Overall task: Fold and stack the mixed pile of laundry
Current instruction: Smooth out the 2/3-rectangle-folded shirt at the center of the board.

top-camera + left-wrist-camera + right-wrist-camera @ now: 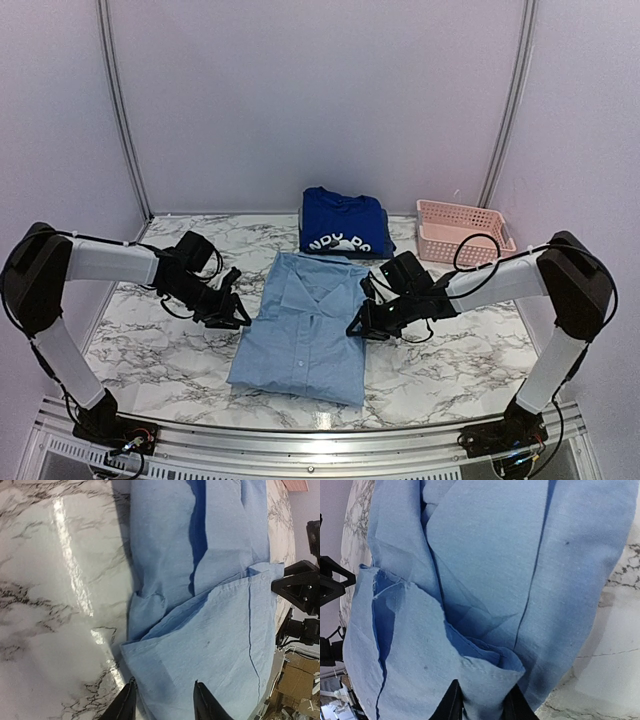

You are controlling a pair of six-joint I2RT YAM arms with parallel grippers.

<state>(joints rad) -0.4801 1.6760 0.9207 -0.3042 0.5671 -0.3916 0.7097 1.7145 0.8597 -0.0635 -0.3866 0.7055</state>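
Pinching the light-blue collared shirt (305, 335) in my right gripper (482, 687), I had the left gripper (164, 681) half-open astride its opposite edge to fold it

- A light-blue collared shirt (305, 325) lies face up in the middle of the marble table (150, 350). Its collar points to the far side and its hem to the near edge.
- Its sides are folded inward, so it forms a long rectangle, turned slightly askew. The button placket runs down the centre.
- Up close, the folded panels overlap loosely, with soft creases and darker blue shadow in the gaps. At its right edge a fold of cloth stands raised.
- A royal-blue T-shirt (342, 222) with partly visible white lettering lies folded into a compact rectangle just beyond the collar.
- A strip of darker cloth (388, 246) shows at its near right edge.
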